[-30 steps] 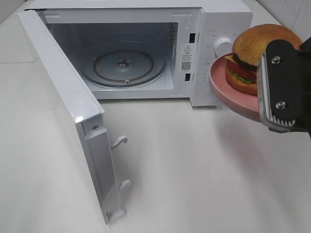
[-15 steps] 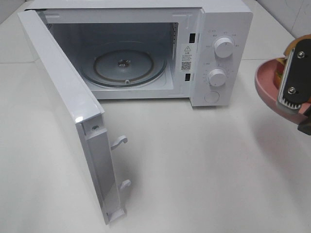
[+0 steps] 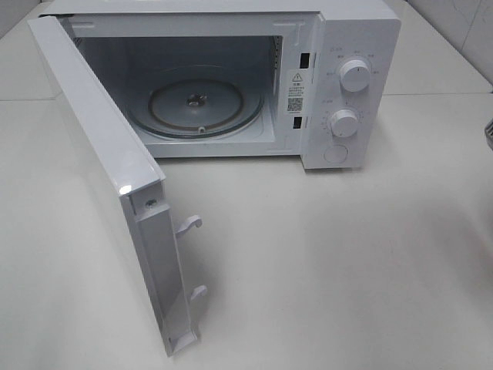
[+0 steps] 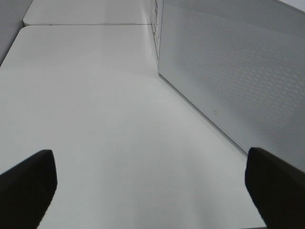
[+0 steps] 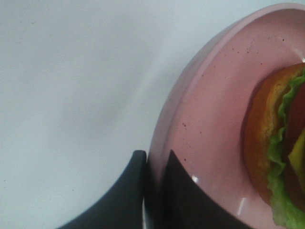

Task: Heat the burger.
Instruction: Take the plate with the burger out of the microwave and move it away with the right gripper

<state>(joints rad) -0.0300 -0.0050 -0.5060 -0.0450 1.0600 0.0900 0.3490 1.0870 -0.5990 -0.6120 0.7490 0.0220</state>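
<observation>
In the right wrist view the burger (image 5: 279, 143), with a brown bun and a green lettuce edge, sits on a pink plate (image 5: 214, 95). My right gripper (image 5: 153, 160) is shut on the plate's rim, one finger on each side of it. Burger and plate are out of the exterior view; only a grey sliver (image 3: 490, 136) shows at its right edge. My left gripper (image 4: 150, 179) is open above the bare table, with nothing between its fingers, beside the microwave's open door (image 4: 238, 81).
The white microwave (image 3: 339, 46) stands at the back with its door (image 3: 100, 154) swung wide toward the front left. Its glass turntable (image 3: 196, 104) is bare. Two knobs (image 3: 354, 75) are on its right panel. The white table (image 3: 323, 262) spreads in front.
My right gripper has carried the plate and burger to the right, from in front of the microwave's knobs out of the exterior view. The left arm and the door have not moved.
</observation>
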